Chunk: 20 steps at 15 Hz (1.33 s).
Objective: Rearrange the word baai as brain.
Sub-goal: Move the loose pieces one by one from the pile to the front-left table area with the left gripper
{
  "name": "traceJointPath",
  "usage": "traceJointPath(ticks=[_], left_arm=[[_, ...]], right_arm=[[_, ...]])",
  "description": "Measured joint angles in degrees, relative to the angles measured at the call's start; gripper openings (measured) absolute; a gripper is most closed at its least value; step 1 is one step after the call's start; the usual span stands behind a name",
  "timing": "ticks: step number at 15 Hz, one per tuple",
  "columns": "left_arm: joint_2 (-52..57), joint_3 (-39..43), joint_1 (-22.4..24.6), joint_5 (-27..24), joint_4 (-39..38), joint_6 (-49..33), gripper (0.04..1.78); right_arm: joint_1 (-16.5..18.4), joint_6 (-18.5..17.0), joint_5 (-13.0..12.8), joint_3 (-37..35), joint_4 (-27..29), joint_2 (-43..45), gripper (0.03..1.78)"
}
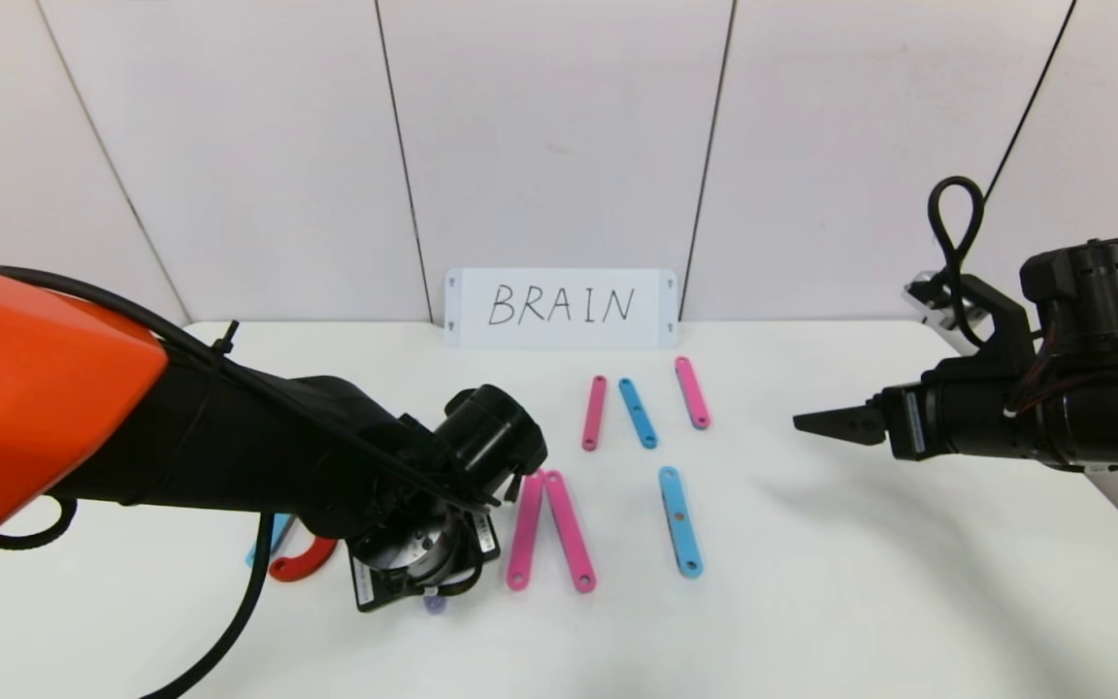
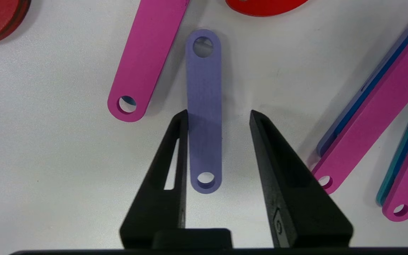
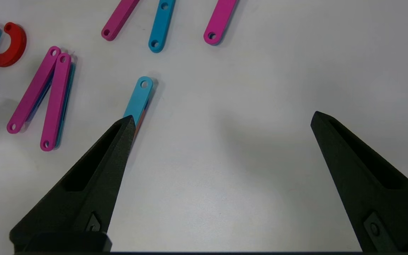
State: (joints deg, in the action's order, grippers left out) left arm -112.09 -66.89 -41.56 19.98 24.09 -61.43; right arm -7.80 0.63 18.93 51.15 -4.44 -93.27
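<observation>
My left claw (image 2: 219,117) straddles the purple strip (image 2: 204,106) loosely on the counter (image 2: 48,159); my right claw (image 3: 221,118) hovers spread at three o'clock

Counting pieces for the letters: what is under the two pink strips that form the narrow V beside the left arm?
In the right wrist view, blue edges peek out beneath both pink strips, so at least one blue strip lies under them. Its full length and holes are covered, so the number stays unclear.

In the head view the left arm (image 1: 229,456) hides most of the purple strip (image 1: 435,604) and red curve (image 1: 302,563). The left wrist view's edge crops another red curve (image 2: 264,7).
</observation>
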Motion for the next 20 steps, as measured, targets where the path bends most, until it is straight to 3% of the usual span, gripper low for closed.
traceJointPath(ticks=[4, 7, 9, 20], left_arm=[[-0.11, -0.02, -0.09, -0.15, -0.2, 0.0, 1.36], [-0.09, -0.15, -0.23, -0.39, -0.3, -0.01, 1.66], [-0.01, -0.24, -0.3, -0.69, -0.3, -0.09, 1.74], [0.93, -0.3, -0.5, -4.08, -0.56, -0.09, 1.74]], right_arm=[[0.01, 0.05, 0.02, 0.0, 0.01, 0.0, 1.74], [0.01, 0.05, 0.02, -0.07, 0.0, 0.0, 1.74], [0.01, 0.05, 0.0, -0.09, 0.0, 0.0, 1.74], [0.0, 0.05, 0.0, -0.09, 0.01, 0.0, 1.74]])
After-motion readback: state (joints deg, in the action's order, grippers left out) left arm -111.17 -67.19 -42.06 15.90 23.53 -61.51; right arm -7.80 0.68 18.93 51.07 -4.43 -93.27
